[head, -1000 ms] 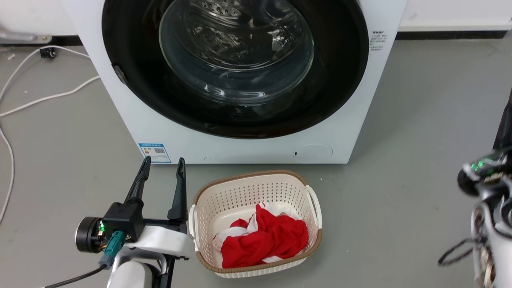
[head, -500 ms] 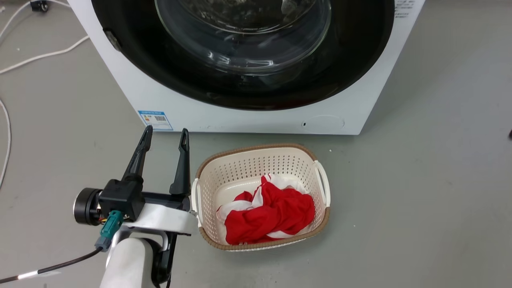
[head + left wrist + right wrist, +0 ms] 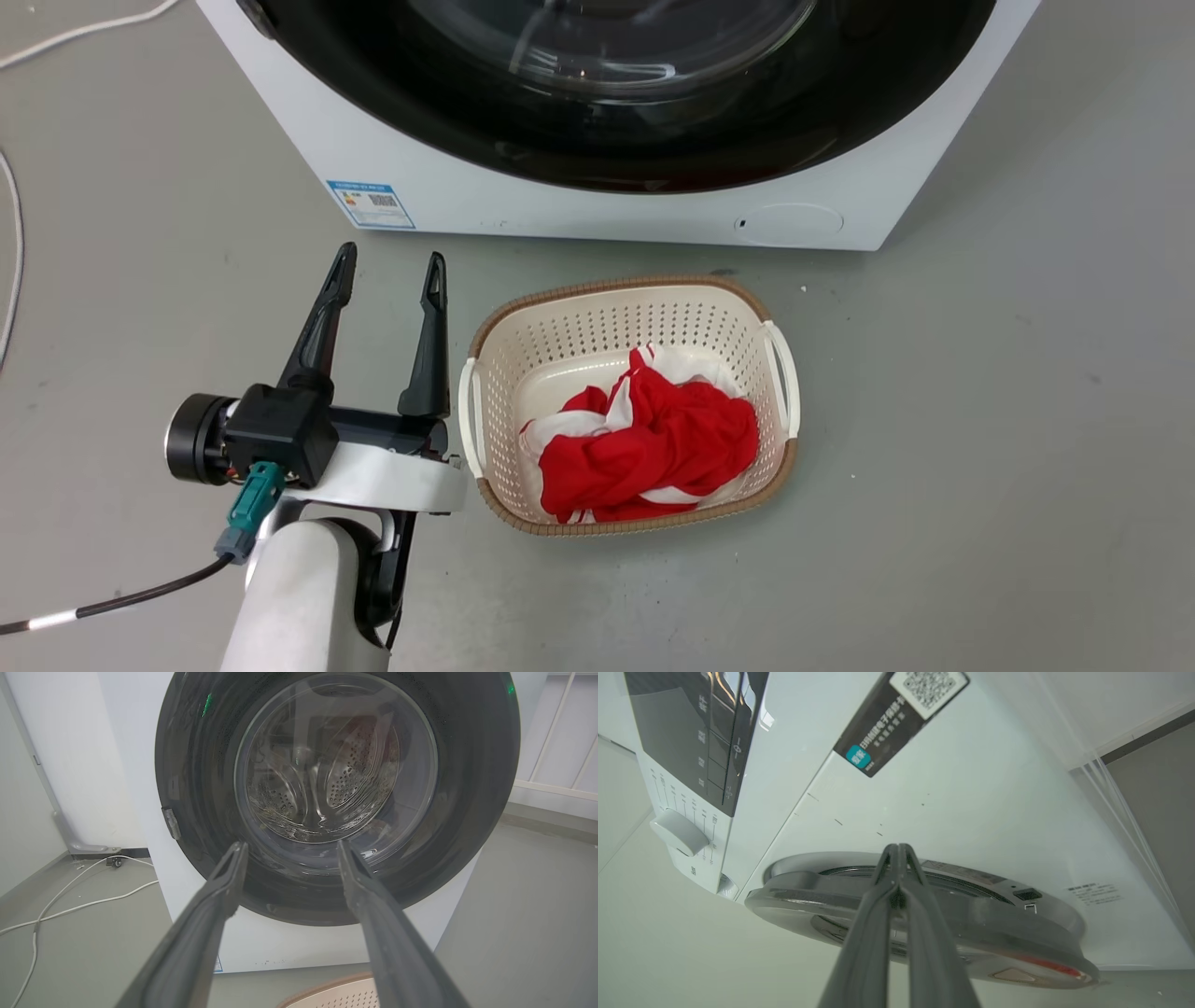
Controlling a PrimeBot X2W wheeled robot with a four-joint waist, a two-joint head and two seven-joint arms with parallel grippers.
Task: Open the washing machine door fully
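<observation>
Door ajar on the washer.
The door (image 3: 467,788) stands slightly away from the washer (image 3: 560,210). Left fingers (image 3: 428,336) spread wide, empty, beside the basket (image 3: 616,327). Right fingers (image 3: 896,858) pressed together at the door's rim.

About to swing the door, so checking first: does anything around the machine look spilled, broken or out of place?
Nothing looks spilled or broken. The basket stands upright before the washing machine, red and white cloth inside it. A white cable lies loose on the floor to the machine's left.
</observation>
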